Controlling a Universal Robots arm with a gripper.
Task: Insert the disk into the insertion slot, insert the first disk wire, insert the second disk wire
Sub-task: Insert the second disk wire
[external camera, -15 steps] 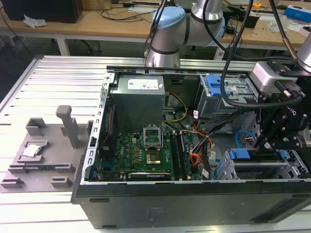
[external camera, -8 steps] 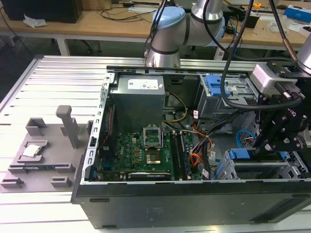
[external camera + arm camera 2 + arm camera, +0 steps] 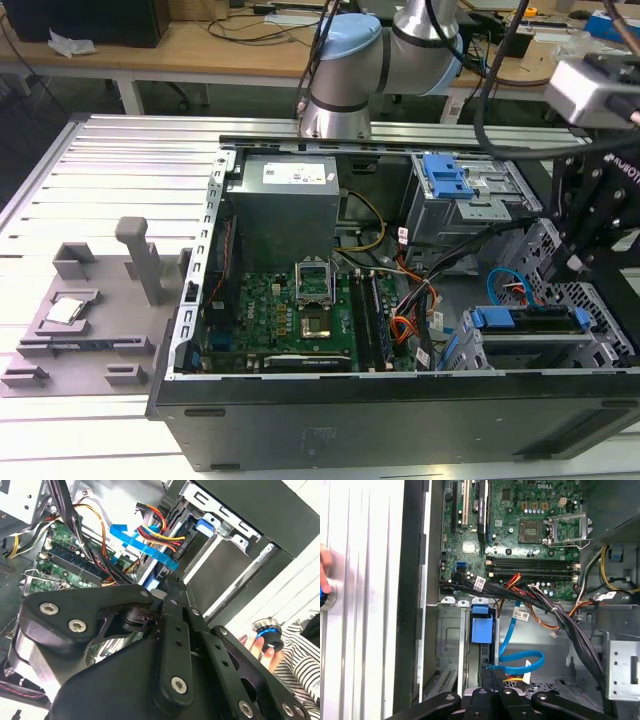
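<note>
Ribbed aluminium decking carried the open computer case, with wooden benches behind it. On the exterior view's left of the case lay a grey fixture tray with an upright post.

My gripper hung over the drive cages at the exterior view's right end of the case, and my arm reached in from behind the case. Its fingers were closed; the black linkages showed in both wrist views, and I could not see anything held.

The disk sat in the insertion slot, the low perforated silver cage, its blue carrier edge facing the motherboard. In the first wrist view the carrier showed just beyond my fingers.

The second disk wire, flat and light blue, looped beside the disk's rear edge, close under my gripper. The first disk wire, red, orange and black, ran to the same spot; whether either plug was seated was hidden.

A person's hand held a blue-ringed knob beside the case.
</note>
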